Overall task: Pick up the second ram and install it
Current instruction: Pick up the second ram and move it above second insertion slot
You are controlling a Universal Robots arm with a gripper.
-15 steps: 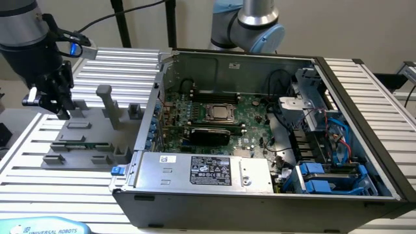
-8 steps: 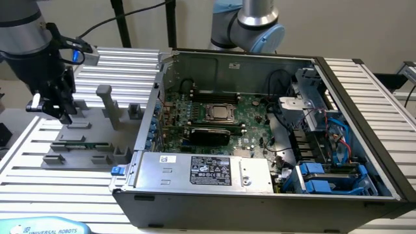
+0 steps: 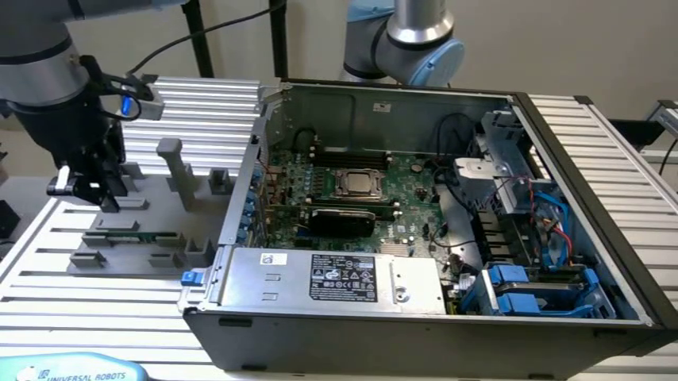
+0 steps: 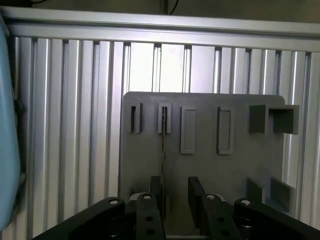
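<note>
The black two-fingered gripper (image 3: pixel 98 198) hangs in the left part of the exterior view. It is over the flat grey plastic fixture plate (image 3: pixel 148 213), which lies on the ribbed aluminium worktop (image 3: pixel 63 294). The second ram (image 3: pixel 132 236) is a thin dark-green circuit-board stick and sits in the holders of this plate, in the lower left of the frame. As the picture shows it, the stick is a little below the gripper and to its right. Its long axis runs almost level across the frame, from left to right.

In the wrist view the gripper (image 4: pixel 175 190) has its fingers (image 4: pixel 196 192) spread with an empty gap between them, and it pinches nothing. The second ram (image 4: pixel 163 145) appears there as a thin dark line, seen from its edge. This line runs lengthwise toward the gap and ends close to the inner side of one finger, not in the middle of the gap. I judge that the stick is parallel to the finger faces, and that the gripper is above it, apart from it, and somewhat off-centre.

The plate carries raised grey blocks near the stick. A tall grey post (image 3: pixel 175 171) stands just beside the gripper, on the exterior view's right, so I think the room around the stick is narrow. The open grey computer case (image 3: pixel 424 340) with its green motherboard (image 3: pixel 408 190) is well apart, in the middle and right of the frame.
</note>
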